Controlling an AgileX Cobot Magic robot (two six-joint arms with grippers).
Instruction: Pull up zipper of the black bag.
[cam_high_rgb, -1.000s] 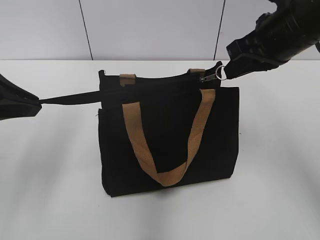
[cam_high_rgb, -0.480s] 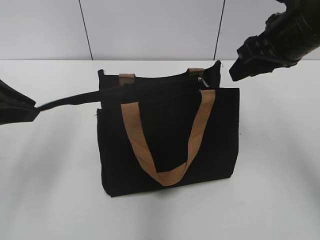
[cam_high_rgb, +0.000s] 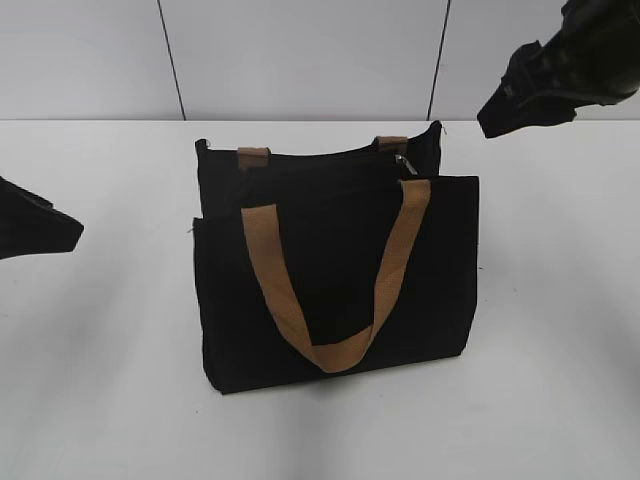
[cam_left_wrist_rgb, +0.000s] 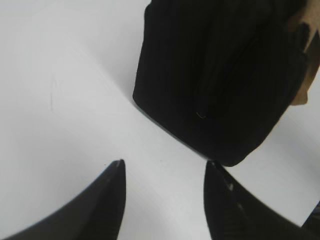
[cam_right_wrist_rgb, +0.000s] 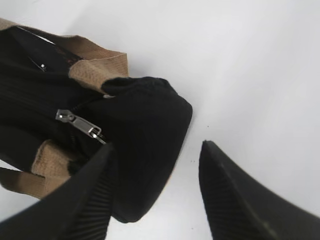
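Note:
The black bag stands upright mid-table with tan strap handles. Its zipper runs along the top edge, and the silvery pull tab lies at the right end, also shown in the right wrist view. My left gripper is open and empty at the left edge, well clear of the bag; in the left wrist view its jaws hang open before the bag's end. My right gripper is open and empty, raised up right of the bag; its jaws are apart from the bag corner.
The white table stretches around the bag on all sides. A pale panelled wall with dark seams runs behind the table's far edge.
My right gripper let go of the pull tab and rose up and right. My left gripper released the black strap at the bag's left end, which dropped back.

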